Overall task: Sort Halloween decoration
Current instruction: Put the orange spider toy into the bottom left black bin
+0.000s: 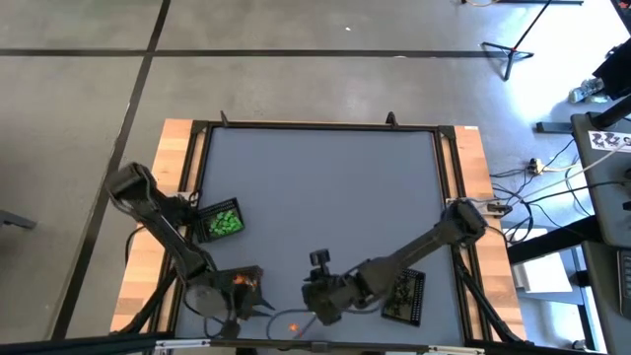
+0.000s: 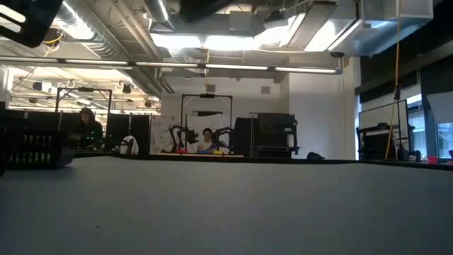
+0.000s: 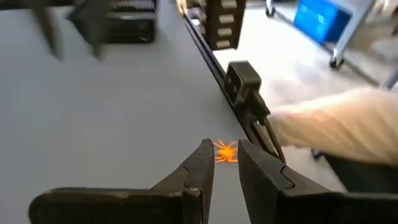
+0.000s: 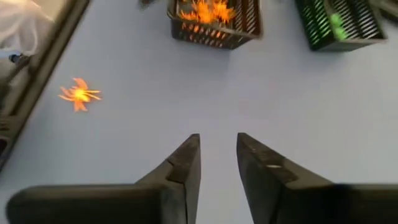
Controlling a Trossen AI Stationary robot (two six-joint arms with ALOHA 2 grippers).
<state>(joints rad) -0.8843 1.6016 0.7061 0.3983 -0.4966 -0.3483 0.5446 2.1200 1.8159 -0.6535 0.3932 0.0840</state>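
Observation:
One orange spider trinket [image 3: 226, 151] lies on the grey table by its near edge, also in the high view [image 1: 293, 326] and the right wrist view [image 4: 79, 94]. My left gripper [image 3: 224, 163] is well above the table with its tips just short of the spider, a narrow gap between the fingers and nothing in it. My right gripper [image 4: 217, 152] hangs above the table to the right of the spider, open and empty. More orange trinkets fill a black mesh tray [image 4: 214, 18], and green ones fill another [image 4: 339, 25].
A third black mesh tray [image 1: 404, 296] holding dark pieces sits near the front right. The orange tray [image 1: 242, 281] stands at the front left, with the green tray behind it. The table's dark frame rail [image 3: 245, 99] runs along the near edge, with a pale blurred shape [image 3: 336, 130] beyond it.

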